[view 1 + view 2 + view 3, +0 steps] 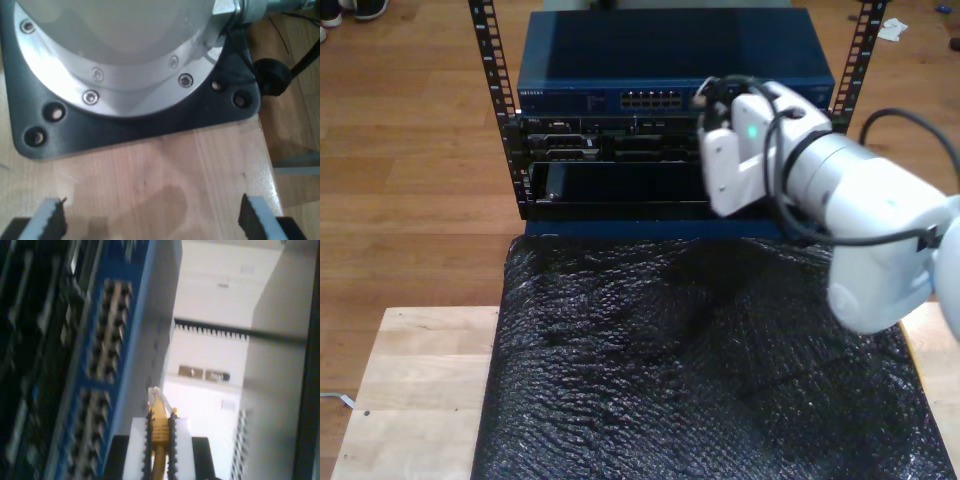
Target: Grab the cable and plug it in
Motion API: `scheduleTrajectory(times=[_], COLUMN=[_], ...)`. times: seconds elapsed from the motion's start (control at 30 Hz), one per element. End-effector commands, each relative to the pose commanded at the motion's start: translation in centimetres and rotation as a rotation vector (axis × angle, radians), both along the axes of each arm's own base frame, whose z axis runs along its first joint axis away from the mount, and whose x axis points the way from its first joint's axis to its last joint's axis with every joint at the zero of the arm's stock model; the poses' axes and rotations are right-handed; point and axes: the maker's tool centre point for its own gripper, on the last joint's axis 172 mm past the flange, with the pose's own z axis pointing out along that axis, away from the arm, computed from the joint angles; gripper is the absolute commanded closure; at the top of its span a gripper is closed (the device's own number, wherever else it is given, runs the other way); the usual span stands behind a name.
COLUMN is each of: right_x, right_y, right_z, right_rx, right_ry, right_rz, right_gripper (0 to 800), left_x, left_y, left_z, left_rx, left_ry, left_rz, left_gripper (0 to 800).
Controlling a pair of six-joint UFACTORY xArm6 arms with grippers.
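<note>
My second gripper (pixel 160 435) is shut on the yellow-orange cable (pixel 160 427). The cable's clear plug (pixel 155 397) sticks out past the fingertips, close to the blue switch (pixel 130 315) and its rows of ports (pixel 107 340), apart from them. In the exterior view, the white second arm reaches from the right, and my second gripper (pixel 708 103) sits just to the right of the switch's port block (pixel 650 100), with a speck of orange cable (pixel 699 100) at its tip. My first gripper (pixel 152 220) is open above a wooden tabletop (pixel 165 170), nothing between its fingers.
The blue switch (pixel 660 60) tops a black rack (pixel 520 150) with darker units below. A black crinkled mat (pixel 690 360) covers the table in front. The first wrist view faces a silver arm base (pixel 125 65) on a black plate (pixel 150 125), with black cords (pixel 272 75) beside it.
</note>
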Motion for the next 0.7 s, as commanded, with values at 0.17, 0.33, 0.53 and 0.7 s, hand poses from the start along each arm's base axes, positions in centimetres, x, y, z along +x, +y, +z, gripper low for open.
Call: scheduleTrajectory(times=[0.17, 0.33, 0.53, 0.7], right_x=[-0.7, -1.0, -0.1, 0.1], right_y=[-0.3, 0.1, -0.2, -0.4], right_z=[-1.1, -0.2, 0.5, 0.7], right_rx=[0.002, 0.003, 0.011, 0.01], right_ry=[0.025, 0.006, -0.006, -0.013], right_rz=[-0.005, 0.009, -0.003, -0.005], right_gripper=[800, 800, 800, 800], left_x=[0.0, 0.0, 0.0, 0.0], left_y=[0.0, 0.0, 0.0, -0.1], left_z=[0.0, 0.0, 0.0, 0.0], left_rx=[0.0, 0.0, 0.0, -0.002], left_ry=[0.0, 0.0, 0.0, 0.0], left_rz=[0.0, 0.0, 0.0, 0.0], left_gripper=[0, 0, 0, 0])
